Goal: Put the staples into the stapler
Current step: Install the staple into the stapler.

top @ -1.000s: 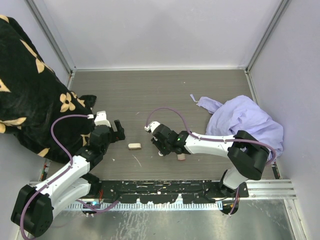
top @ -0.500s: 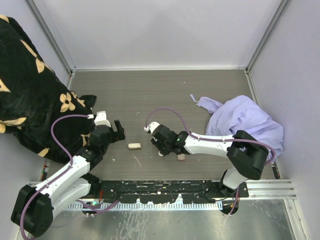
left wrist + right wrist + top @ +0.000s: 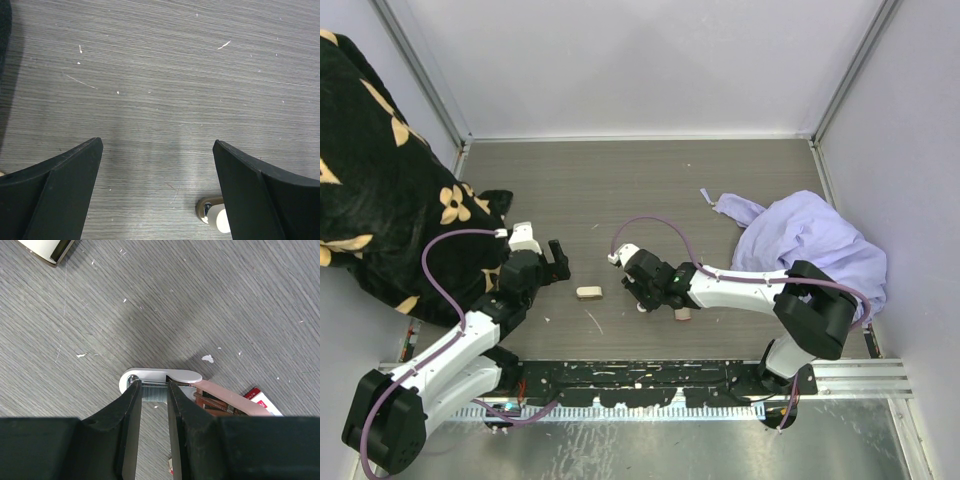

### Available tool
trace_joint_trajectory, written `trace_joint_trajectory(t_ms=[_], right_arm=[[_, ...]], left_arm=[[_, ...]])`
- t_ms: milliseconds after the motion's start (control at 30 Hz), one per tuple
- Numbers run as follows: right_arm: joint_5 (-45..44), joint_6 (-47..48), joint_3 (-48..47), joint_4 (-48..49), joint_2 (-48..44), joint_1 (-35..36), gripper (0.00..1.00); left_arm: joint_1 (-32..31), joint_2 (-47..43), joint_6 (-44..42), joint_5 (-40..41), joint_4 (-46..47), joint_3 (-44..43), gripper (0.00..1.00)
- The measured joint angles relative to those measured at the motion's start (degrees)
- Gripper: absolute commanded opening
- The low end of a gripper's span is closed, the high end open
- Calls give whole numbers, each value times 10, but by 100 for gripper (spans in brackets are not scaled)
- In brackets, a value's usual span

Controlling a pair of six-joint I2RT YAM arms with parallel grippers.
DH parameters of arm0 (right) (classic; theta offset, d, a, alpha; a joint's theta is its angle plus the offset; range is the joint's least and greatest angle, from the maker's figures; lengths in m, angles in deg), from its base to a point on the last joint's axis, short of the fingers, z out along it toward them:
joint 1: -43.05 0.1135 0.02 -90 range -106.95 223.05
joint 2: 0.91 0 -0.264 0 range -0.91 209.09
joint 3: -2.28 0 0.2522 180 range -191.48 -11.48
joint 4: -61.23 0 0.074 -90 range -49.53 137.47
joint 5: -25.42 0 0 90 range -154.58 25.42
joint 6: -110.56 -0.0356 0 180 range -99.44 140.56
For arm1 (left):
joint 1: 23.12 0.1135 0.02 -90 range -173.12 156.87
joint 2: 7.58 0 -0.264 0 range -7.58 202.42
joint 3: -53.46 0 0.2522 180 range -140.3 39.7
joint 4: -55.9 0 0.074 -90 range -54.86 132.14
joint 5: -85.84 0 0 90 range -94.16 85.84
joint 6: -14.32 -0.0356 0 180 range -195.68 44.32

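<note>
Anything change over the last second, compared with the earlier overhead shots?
Nothing visibly changed. The right hand stays closed on the grey staple strip over the open stapler; the left hand stays wide open above the table; the beige block lies where it was.

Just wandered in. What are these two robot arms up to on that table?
They are loading a stapler. The right arm's fingers pinch a short grey strip that looks like staples, right at the white front end of the opened pink stapler. The red-and-white staple box lies just beside it. The left arm's fingers hang wide open, holding nothing, near a small beige block.
</note>
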Motion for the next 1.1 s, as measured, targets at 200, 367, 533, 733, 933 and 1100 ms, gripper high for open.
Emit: trace_joint_trajectory(t_ms=[200, 367, 533, 733, 933, 1100], right_arm=[[0, 0, 0, 0, 0, 0, 35], [-1, 0, 0, -1, 0, 0, 38], [-2, 0, 0, -1, 0, 0, 40], [-4, 0, 0, -1, 0, 0, 43], [-9, 0, 0, -1, 0, 0, 45], [-9, 0, 0, -2, -1, 0, 47]], left_arm=[[0, 0, 0, 0, 0, 0, 96], [0, 0, 0, 0, 0, 0, 95], [0, 0, 0, 0, 0, 0, 96], [0, 2, 0, 0, 0, 0, 96], [0, 4, 0, 0, 0, 0, 96], [0, 8, 0, -1, 0, 0, 96]])
